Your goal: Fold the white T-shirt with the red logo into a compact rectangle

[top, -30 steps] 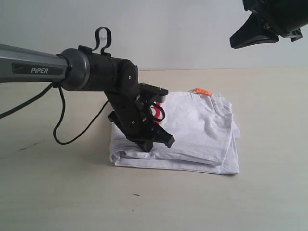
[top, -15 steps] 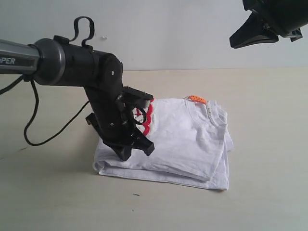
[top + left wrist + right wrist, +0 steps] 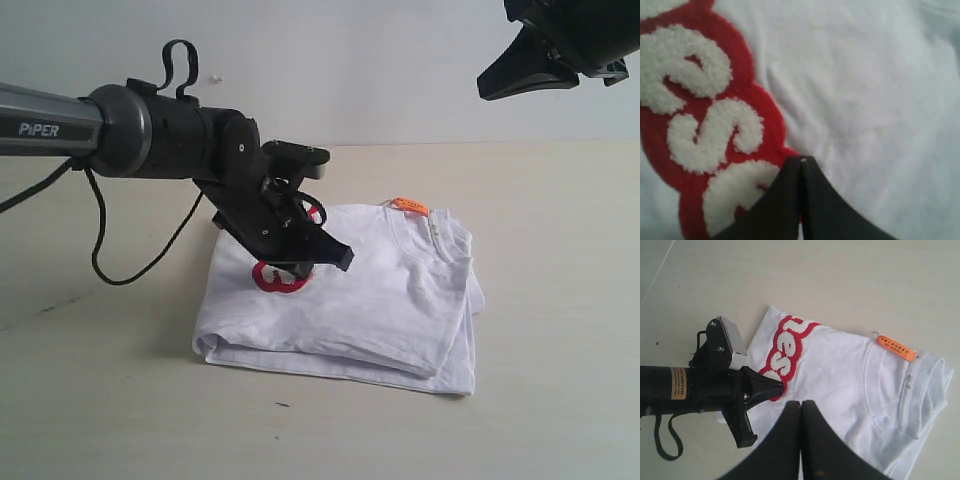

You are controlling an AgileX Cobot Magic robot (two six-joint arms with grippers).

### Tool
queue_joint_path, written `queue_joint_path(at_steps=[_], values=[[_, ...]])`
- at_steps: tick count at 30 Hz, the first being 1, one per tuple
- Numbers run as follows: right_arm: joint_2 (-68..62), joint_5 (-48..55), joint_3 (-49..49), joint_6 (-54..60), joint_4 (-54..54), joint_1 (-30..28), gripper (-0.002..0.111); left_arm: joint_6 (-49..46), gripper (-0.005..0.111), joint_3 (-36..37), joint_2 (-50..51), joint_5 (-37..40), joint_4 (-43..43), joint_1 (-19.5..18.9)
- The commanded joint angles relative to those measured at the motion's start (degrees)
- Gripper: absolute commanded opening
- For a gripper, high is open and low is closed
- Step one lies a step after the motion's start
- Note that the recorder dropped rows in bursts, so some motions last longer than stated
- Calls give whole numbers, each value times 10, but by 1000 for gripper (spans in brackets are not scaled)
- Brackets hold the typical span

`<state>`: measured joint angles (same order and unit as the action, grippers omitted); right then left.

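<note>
Your left gripper (image 3: 338, 258), jaws pressed together, hovered at the red logo (image 3: 278, 281) on the white T-shirt (image 3: 390, 295), folded on the table (image 3: 560, 240). You probably needed to press down gently, not drag the layers. Your right gripper (image 3: 490, 88), likewise closed, hung high.

Red logo (image 3: 270, 281) seemingly half behind gripper (image 3: 338, 260)

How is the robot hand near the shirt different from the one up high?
The left gripper sits low, its tip just over the red logo on the white T-shirt; the right gripper hangs high, clear of it. The left gripper's long arm shows in the exterior view; the right gripper only peeks in at a corner. Both are black, shut and empty.
</note>
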<state>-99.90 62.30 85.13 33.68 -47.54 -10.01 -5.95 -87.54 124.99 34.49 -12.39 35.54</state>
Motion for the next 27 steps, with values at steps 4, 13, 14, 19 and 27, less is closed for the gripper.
queue_joint_path(at_steps=[4, 13, 14, 19, 27], values=[[2, -5, -2, 3, 0, 0, 0, 1, 0, 0, 26, 44, -4, -52], [2, -10, -2, 3, 0, 0, 0, -28, 0, 92, -8, 57, 9, -89], [2, -10, -2, 3, 0, 0, 0, -28, 0, 103, -16, 57, 12, -93], [2, -10, -2, 3, 0, 0, 0, -43, 0, 125, -58, 48, 13, -103], [2, -19, -2, 30, 0, 0, 0, -97, 0, 131, -133, -40, -45, -102]])
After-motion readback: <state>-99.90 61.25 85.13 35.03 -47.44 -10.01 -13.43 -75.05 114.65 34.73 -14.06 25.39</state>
